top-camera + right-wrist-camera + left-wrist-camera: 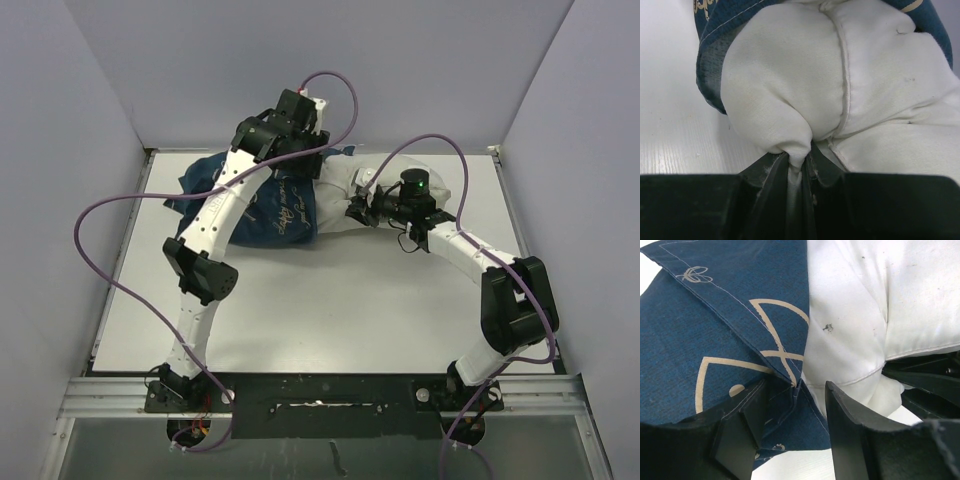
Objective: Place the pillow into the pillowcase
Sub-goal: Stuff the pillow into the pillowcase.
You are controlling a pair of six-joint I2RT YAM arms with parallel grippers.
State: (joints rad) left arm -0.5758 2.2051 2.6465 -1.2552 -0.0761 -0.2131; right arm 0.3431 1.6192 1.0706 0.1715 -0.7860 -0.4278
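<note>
Pucker of pillow (790, 85) sits clenched in right fingers (771, 200); far-outstretched left fingers (852, 432) straddle pillowcase (715, 330) hem, parted.

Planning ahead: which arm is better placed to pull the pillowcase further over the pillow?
Probably left: the open left end effector straddles the navy whale-print fabric pillowcase hem beside the white stuffed pillow; the right end effector is pinching it.

Navy pillowcase (690, 330) with cream outline drawings and script, plain white pillow (790, 90), white table (350, 300)
</note>
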